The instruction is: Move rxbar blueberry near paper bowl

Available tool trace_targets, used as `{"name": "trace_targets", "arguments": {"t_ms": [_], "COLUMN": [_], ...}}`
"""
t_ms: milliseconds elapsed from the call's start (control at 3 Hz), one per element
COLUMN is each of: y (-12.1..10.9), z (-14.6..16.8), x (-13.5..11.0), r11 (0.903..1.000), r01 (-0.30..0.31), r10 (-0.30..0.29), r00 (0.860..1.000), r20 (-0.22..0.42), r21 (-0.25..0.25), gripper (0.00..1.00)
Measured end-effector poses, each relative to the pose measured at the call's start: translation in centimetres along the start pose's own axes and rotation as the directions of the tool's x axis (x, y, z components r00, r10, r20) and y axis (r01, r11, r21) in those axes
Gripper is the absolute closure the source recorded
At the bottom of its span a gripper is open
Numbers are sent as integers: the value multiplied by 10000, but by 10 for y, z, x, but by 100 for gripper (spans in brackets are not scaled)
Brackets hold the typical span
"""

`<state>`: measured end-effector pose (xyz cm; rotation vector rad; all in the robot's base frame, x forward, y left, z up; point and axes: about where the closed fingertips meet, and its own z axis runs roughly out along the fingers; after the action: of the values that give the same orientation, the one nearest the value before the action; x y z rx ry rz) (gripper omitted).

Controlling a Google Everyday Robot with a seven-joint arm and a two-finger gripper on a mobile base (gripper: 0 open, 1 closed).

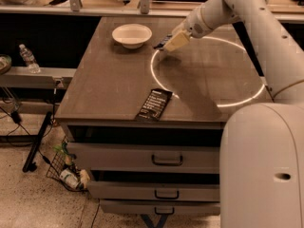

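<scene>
The paper bowl point(132, 34) is off-white and stands at the far left of the brown table top point(107, 82). My gripper point(166, 43) hangs just right of the bowl, a little above the table. It is shut on the rxbar blueberry point(159, 45), a small dark wrapper sticking out of the cream fingers toward the bowl. Most of the bar is hidden by the fingers. A short gap lies between the bar and the bowl's rim.
A longer flat black bar wrapper point(154, 104) with white text lies at the table's front edge. A bright ring of light point(216, 104) marks the right half of the table. Drawers point(166, 159) sit below. A water bottle point(28, 58) stands on a shelf at the left.
</scene>
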<state>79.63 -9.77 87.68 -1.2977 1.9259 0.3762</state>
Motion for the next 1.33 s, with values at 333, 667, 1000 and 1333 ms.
{"name": "trace_targets", "arguments": {"t_ms": [333,667,1000,1333], "y": [6,16,20,18], "z": [17,38,48,52], "x": [-8,-16,-19,-20], "r11": [9997,9982,9969,9973], "r01": [-53,-85,-97,-118], "r10": [58,110,134,155], "r00": [9997,9991,9988,9986], "r20": [228,410,473,500], "r21": [-235,-596,-784,-731], "gripper": [100,74,51,28]}}
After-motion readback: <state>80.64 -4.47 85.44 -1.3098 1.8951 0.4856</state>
